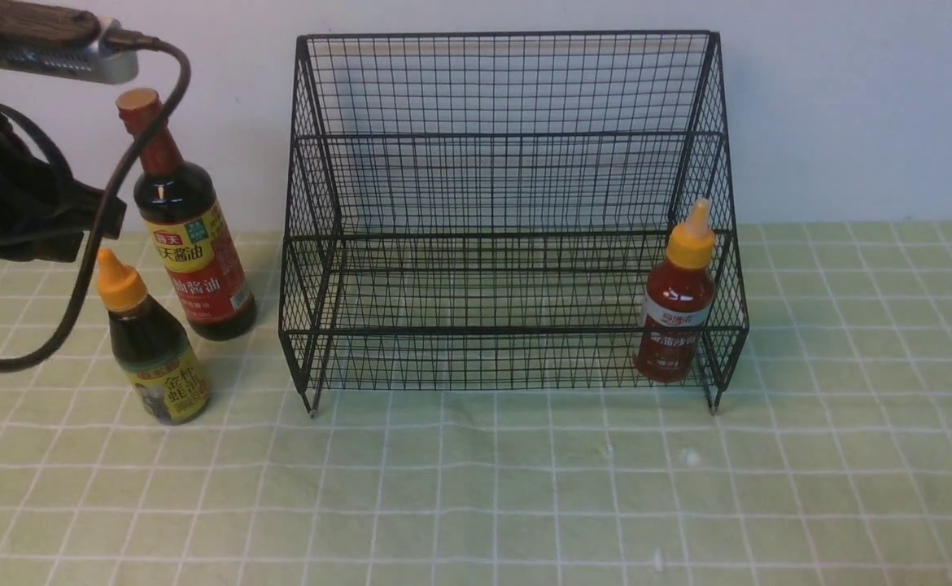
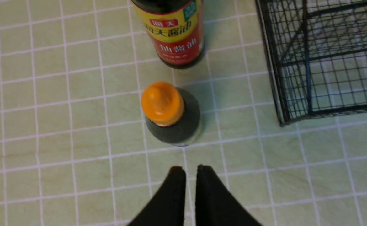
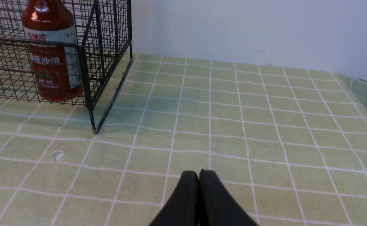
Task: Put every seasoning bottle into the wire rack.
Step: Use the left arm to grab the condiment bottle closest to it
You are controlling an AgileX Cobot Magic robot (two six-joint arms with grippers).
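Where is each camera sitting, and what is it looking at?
Front view: sits between the arms, looking forward at the large black wire-mesh rack; part of the left arm and its cable shows at the left edge.
Left wrist view: looks down on the short dark orange-nozzled bottle and the tall dark soy-sauce bottle; the left tool shows, nearly closed.
Right wrist view: sits low, looking across the green checked cloth to the small red bottle in the rack; the closed right tool shows.
All views share the rack.

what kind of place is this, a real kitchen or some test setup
Most likely a staged test tabletop, not a working kitchen: a green checked cloth against a bare white wall, holding only a wire rack and three seasoning bottles, with no stove or sink in view.
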